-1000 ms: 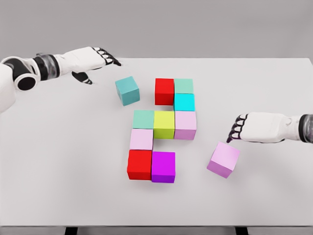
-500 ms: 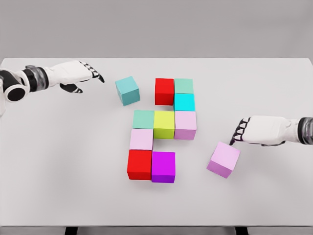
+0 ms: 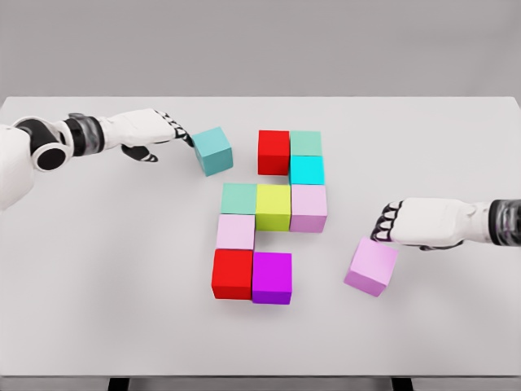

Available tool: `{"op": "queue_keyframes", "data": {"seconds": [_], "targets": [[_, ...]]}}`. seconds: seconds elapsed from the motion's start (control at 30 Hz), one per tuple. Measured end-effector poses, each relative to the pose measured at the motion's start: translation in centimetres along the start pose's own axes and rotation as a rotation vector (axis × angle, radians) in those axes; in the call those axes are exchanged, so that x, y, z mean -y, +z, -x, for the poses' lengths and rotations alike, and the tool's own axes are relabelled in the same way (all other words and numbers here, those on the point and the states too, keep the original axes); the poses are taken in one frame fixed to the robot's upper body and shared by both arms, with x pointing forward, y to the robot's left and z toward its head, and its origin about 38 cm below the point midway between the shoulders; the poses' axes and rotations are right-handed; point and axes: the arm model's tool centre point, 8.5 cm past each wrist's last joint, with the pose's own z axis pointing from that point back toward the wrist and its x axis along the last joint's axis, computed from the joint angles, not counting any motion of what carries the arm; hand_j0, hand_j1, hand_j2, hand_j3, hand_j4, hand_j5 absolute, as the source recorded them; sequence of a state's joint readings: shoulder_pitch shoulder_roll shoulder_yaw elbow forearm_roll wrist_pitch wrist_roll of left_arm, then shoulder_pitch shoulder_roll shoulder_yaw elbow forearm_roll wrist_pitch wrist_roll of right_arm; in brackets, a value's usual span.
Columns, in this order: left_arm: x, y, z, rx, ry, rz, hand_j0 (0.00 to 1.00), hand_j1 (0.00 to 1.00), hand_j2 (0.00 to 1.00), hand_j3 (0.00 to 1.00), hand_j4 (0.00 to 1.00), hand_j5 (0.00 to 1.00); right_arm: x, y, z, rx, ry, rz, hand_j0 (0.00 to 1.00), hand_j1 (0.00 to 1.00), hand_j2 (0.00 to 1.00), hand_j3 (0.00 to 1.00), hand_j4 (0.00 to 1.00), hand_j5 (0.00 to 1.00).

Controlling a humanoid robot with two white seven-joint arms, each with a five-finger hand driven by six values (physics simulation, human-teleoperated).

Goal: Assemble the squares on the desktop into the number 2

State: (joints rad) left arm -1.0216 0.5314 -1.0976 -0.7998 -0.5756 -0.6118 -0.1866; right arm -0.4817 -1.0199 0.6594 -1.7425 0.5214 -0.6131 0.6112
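1. Smooth, matte, sharp-edged cubes on a flat pale grey table; no texture or marking on any face.
2. Clustered mid-table, faces touching: red cube and mint cube at the far row, cyan cube just below the mint one, then green cube, yellow cube and lilac cube in a row, pale pink cube under the green, second red cube and magenta cube nearest.
3. Apart from the cluster: teal cube to the far left of it, turned slightly; loose pink cube to the near right, also turned.
4. Left hand stretched flat and low, palm down, dark fingertips at the teal cube's left face, touching or nearly so; fingers extended, grasping nothing.
5. Right hand palm down, fingers bent downward, tips just above the loose pink cube's far edge; contact unclear, no grasp visible.
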Motion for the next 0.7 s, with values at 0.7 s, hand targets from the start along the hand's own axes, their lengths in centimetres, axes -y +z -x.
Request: {"op": "queue_keyframes", "data": {"seconds": [0.7], "targets": [[-0.9, -1.2, -0.8, 0.020, -0.004, -0.007, 0.79, 0.79, 0.79, 0.79, 0.79, 0.79, 0.9, 2.4, 0.6, 0.001, -0.050, 0.054, 0.78, 0.78, 0.78, 0.78, 0.78, 0.78]]}}
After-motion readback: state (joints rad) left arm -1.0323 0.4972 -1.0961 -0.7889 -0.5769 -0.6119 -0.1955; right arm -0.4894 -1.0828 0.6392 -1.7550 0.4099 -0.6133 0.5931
